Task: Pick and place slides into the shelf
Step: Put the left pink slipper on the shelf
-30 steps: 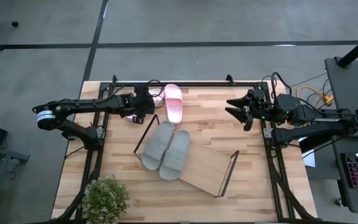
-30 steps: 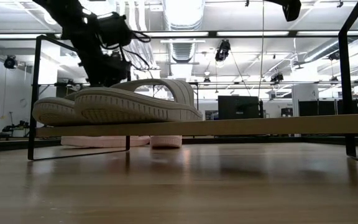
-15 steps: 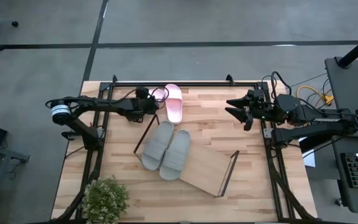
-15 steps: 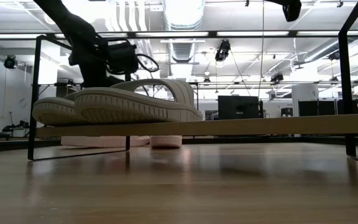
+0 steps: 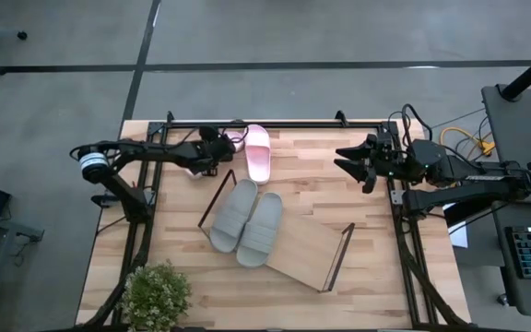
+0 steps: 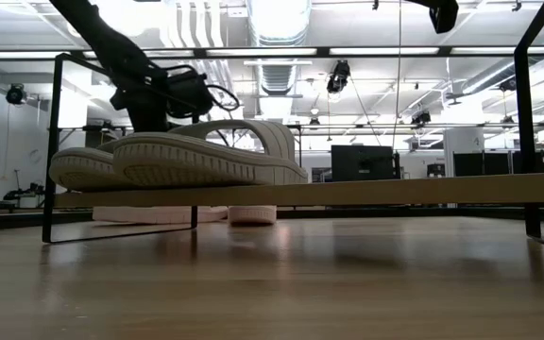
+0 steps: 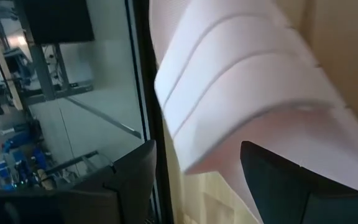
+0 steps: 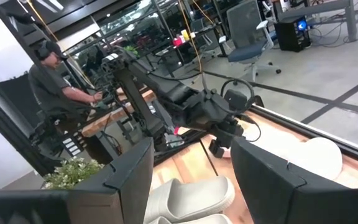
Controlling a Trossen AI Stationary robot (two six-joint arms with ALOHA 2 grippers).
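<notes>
I am looking down on the wooden counter (image 5: 339, 194), where the shelf (image 5: 307, 249) is lying askew near the middle, running from about 10 o'clock toward 5 o'clock. The grey pair of slides (image 5: 247, 221) is sitting side by side on the shelf's 10 o'clock end, leaving the 5 o'clock half of the board bare.

One pink slide (image 5: 258, 152) is lying flat on the counter at 12 o'clock, just beyond the shelf's wire frame. The other pink slide (image 7: 253, 93) is at the counter's 11 o'clock edge, mostly hidden in the high view by my left arm.

I am working the left gripper (image 5: 218, 148) there; in the left wrist view its fingers are standing wide apart with the pink ribbed strap filling the space between them, gripping nothing yet as far as I can judge. The right gripper (image 5: 344, 158) is waiting at 2 o'clock, fingers spread and empty.

I am judging these slides to be light, soft foam that squashes and flexes, with a matte skin that should not slip. I would pinch across the wide strap or the sole's side edge, expecting the slide to droop once lifted.
</notes>
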